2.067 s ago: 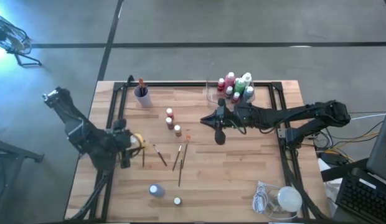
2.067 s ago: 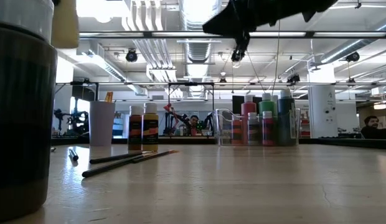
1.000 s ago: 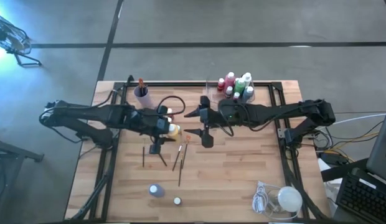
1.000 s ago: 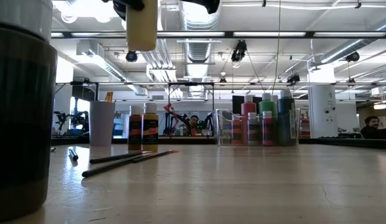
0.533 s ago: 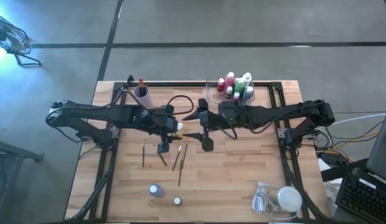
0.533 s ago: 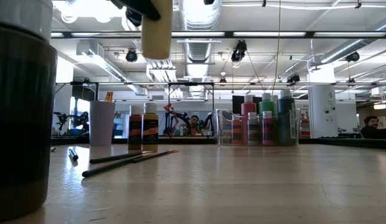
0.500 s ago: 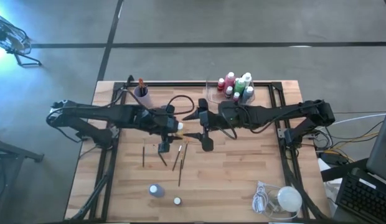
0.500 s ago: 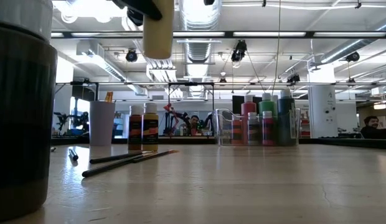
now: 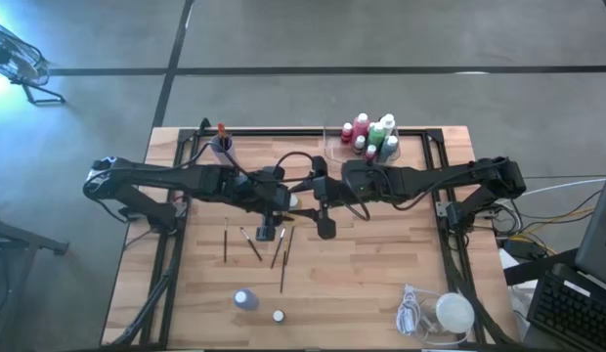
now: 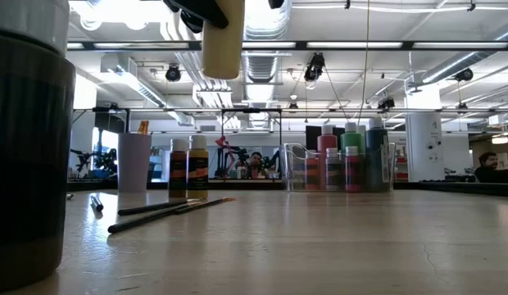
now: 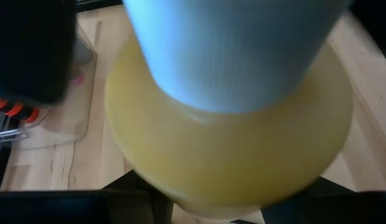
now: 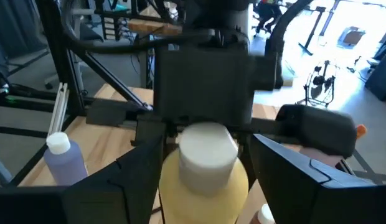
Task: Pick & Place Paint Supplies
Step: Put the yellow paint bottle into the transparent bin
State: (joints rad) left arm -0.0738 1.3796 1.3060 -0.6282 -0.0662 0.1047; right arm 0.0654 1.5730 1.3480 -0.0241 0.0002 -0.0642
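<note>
My left gripper (image 9: 281,201) is shut on a yellow paint bottle (image 12: 205,177) with a white cap, high above the table's middle. In the low view the bottle (image 10: 222,41) hangs at the top of the picture. My right gripper (image 12: 208,155) faces it from the table's right, open, with one finger on either side of the bottle; I cannot tell whether they touch it. Four thin brushes (image 9: 280,249) lie flat on the wood below. More bottles (image 9: 371,135) stand in a clear tray at the far edge. My left gripper pinches the yellow bottle's body (image 11: 230,155) between its two fingers, coming from the table's left and slanting down. The bottle is upright, cap up, lifted clear of the table. The bottle itself hides the exact spots where the fingers meet it.
A purple cup (image 9: 222,147) holding a brush stands at the far left. A lilac bottle (image 9: 244,299) and a small white-capped one (image 9: 278,316) stand near the front edge. A white lump with a coiled cord (image 9: 448,313) lies at the front right. Three bottles (image 10: 188,164) stand mid-table.
My left gripper has carried the yellow bottle toward the table's right, up to my right gripper, keeping it upright and clear of the table. My right arm has moved up and sideways, and its gripper has opened.
</note>
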